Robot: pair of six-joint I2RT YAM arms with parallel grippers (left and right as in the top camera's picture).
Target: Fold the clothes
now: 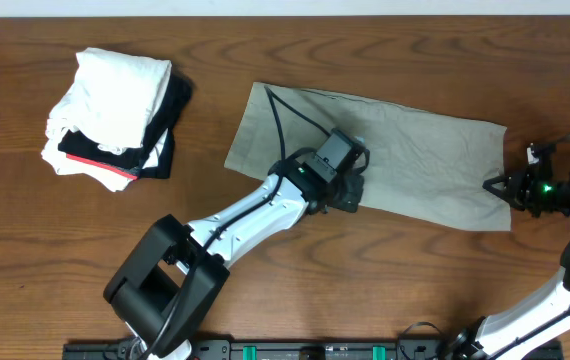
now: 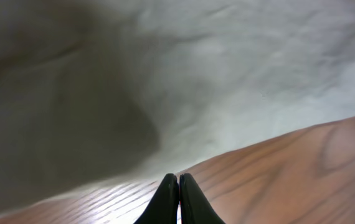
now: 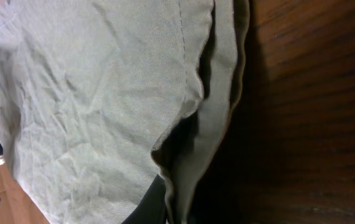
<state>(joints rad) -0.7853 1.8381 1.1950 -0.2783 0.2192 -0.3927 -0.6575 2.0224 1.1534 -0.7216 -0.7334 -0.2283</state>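
A beige cloth [image 1: 415,150] lies flat on the wooden table, its long side running left to right. My left gripper [image 1: 353,195] sits at the middle of the cloth's front edge. In the left wrist view its fingers [image 2: 179,182] are pressed shut with nothing between them, tips in the air, seen against bare wood just short of the cloth's edge [image 2: 227,74]. My right gripper [image 1: 495,185] is at the cloth's right edge. In the right wrist view its fingers [image 3: 168,208] are shut on the folded hem of the cloth [image 3: 90,112], which lifts slightly there.
A stack of folded clothes [image 1: 115,115], white on top with black and red below, stands at the back left. The left arm [image 1: 245,215] stretches across the front middle of the table. Bare wood [image 1: 415,290] lies in front of the cloth.
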